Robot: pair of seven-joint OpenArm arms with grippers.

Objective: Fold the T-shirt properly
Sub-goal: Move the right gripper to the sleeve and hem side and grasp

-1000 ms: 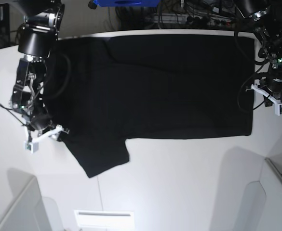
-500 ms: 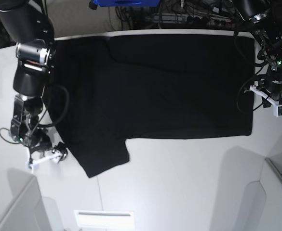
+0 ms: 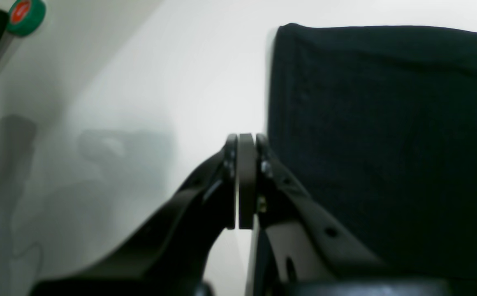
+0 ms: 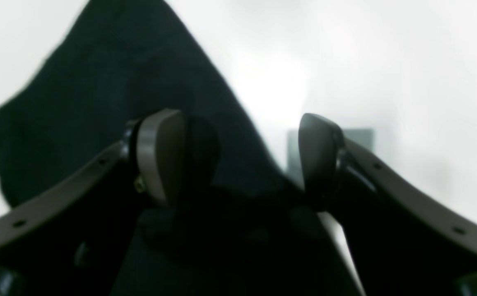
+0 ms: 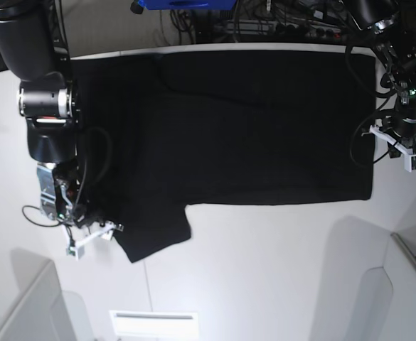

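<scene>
Black T-shirt lay flat across white table. Right gripper spread wide, holding nothing, hung low over sleeve edge. Left gripper pressed closed, empty, just beside hem.

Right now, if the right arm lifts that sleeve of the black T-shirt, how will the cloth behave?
The T-shirt will probably droop and drag, since it lies limp and flat over the white table. The sleeve would likely fold over itself when raised, as it is thin single cloth. It looks unlikely to slide off once pinched, though the right gripper has its jaws open now.
</scene>
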